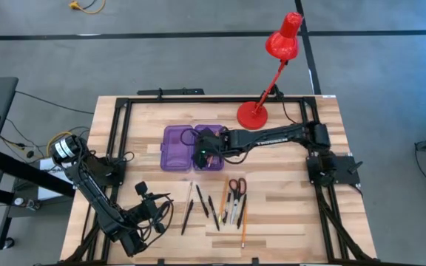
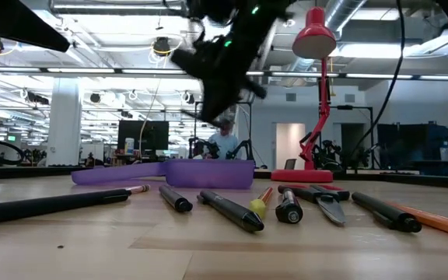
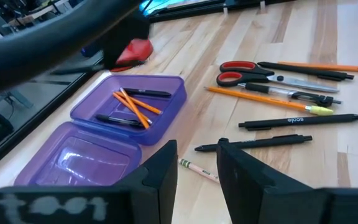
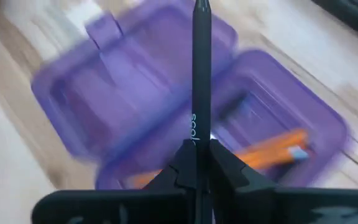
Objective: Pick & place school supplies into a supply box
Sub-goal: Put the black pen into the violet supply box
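In the lower left of the high view the left gripper (image 1: 152,209) waits near the table's front edge, its fingers (image 3: 160,171) parted around nothing, as the left wrist view shows. Just right of it, in the lower centre, the loose supplies lie spread on the table (image 1: 287,214): dark pens (image 1: 200,201), orange pencils (image 1: 243,220) and the scissors (image 1: 237,186).

Farther back, at the centre of the high view, the right gripper (image 1: 208,153) hangs above the open purple case (image 1: 177,148). The right wrist view shows its fingers clamped on a black pen (image 4: 201,68) that points out over the case, which already holds orange pencils and pens.

The step in hand looks like the drop. To do it well, the gripper should come low over the half that holds the pencils, turn the pen to lie along that half's length, and let go only when both ends sit inside the rim. A release from height risks a bounce out of the case.
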{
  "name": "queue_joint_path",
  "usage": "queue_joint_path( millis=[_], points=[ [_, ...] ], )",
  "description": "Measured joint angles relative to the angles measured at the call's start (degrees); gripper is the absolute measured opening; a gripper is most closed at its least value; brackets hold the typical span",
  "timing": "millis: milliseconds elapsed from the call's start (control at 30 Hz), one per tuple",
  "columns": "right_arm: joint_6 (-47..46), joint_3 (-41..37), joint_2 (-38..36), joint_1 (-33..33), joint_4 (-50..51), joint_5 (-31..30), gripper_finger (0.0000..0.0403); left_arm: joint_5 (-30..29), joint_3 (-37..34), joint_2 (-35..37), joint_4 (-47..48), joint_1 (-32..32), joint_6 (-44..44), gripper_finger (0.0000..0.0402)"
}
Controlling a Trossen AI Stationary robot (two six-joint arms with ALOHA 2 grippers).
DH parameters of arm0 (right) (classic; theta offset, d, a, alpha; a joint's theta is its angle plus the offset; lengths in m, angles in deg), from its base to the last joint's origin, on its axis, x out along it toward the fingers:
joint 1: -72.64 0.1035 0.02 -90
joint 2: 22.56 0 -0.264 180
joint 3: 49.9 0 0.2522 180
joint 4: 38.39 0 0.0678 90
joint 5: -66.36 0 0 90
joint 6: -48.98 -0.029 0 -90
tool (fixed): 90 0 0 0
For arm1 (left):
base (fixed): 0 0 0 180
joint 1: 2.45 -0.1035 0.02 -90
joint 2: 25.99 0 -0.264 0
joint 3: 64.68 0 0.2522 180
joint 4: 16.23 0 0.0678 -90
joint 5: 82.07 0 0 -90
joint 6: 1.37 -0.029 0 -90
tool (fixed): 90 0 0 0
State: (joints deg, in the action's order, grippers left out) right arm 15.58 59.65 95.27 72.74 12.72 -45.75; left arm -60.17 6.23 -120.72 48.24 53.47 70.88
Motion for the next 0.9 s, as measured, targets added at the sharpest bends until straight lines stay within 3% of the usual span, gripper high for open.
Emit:
queue_joint_path(
  millis=[333, 800, 900],
  points=[
    [-4.5, -0.3, 4.7, -1.2, 0.2, 2.3, 0.0011, 0.8, 0.0, 0.0, 0.4, 0.0, -0.1, 0.0100],
    [-4.6, -0.2, 4.0, -0.7, 0.8, 0.9, 0.0141, 1.8, 0.0, 0.0, 0.8, 0.0, 0.3, 0.0100],
    [-2.1, -0.2, 3.4, 1.6, 1.5, -2.0, 0.0161, 3.9, 0.0, 0.0, 0.8, -0.2, 0.9, 0.0100]
  ],
)
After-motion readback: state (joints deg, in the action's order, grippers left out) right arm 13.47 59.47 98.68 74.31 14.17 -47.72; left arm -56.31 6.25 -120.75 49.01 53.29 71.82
